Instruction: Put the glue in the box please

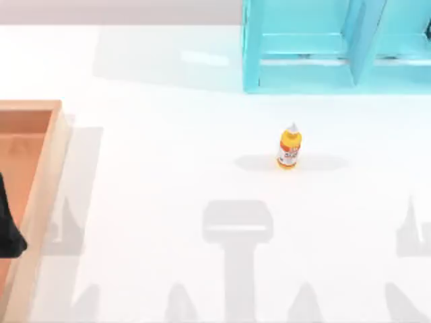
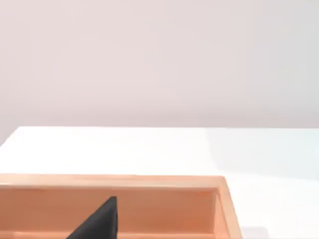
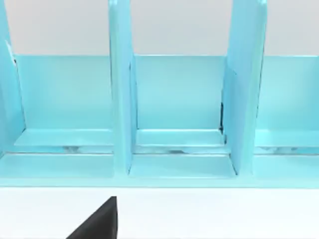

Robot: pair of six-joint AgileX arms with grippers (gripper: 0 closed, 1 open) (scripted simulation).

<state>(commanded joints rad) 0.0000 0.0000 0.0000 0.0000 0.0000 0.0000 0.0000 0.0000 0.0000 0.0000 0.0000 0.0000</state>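
The glue [image 1: 289, 147], a small yellow-orange bottle with a white nozzle and a white label, stands upright on the white table right of centre. At the table's left edge lies the box [image 1: 42, 195], shallow and open-topped, with pale wood rims and a reddish-brown inside. A dark part of my left gripper [image 1: 8, 232] hangs over the box's inside, far left of the glue. The left wrist view shows the box's far rim [image 2: 114, 181] with a dark tip of my left gripper [image 2: 99, 221] before it. A dark tip of my right gripper [image 3: 99, 221] faces the shelf unit.
A teal-blue shelf unit [image 1: 337, 47] with upright dividers stands at the back right of the table, behind the glue. In the right wrist view its compartments [image 3: 179, 99] are close ahead. White tabletop lies between the box and the glue.
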